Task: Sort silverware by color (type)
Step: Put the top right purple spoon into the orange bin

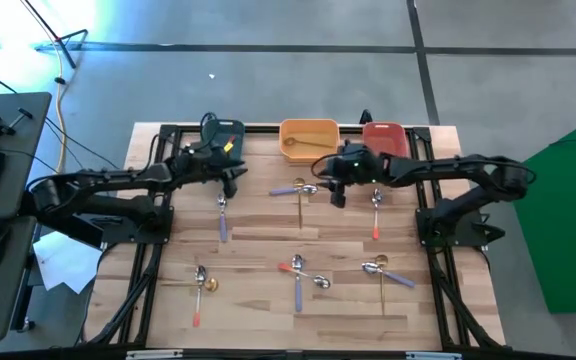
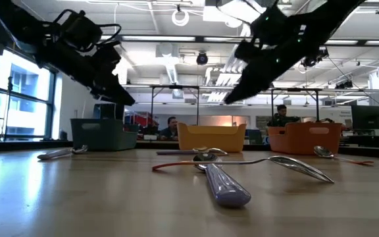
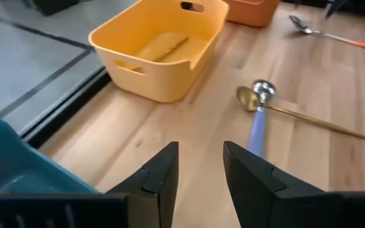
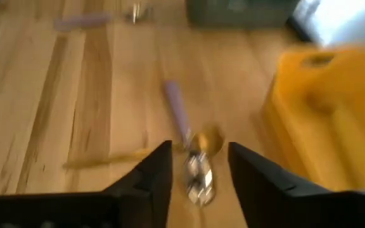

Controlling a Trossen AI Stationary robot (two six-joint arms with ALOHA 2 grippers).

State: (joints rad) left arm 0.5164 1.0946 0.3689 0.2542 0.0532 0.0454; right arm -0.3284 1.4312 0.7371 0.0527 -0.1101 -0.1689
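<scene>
three bins sit in a row along the far edge of the wooden surface (image 1: 268,230): a teal bin (image 1: 224,136) near the left corner, an orange bin (image 1: 308,138) in the middle, a red bin (image 1: 385,137) beside it.

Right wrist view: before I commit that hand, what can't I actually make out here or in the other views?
- Right wrist view: the gold spoon and purple-handled spoon under the open right hand are motion-blurred; which head lies on top is unclear.
- High view: the teal bin is mostly hidden by the left arm.
- Low view: the bins' walls hide their contents.
</scene>
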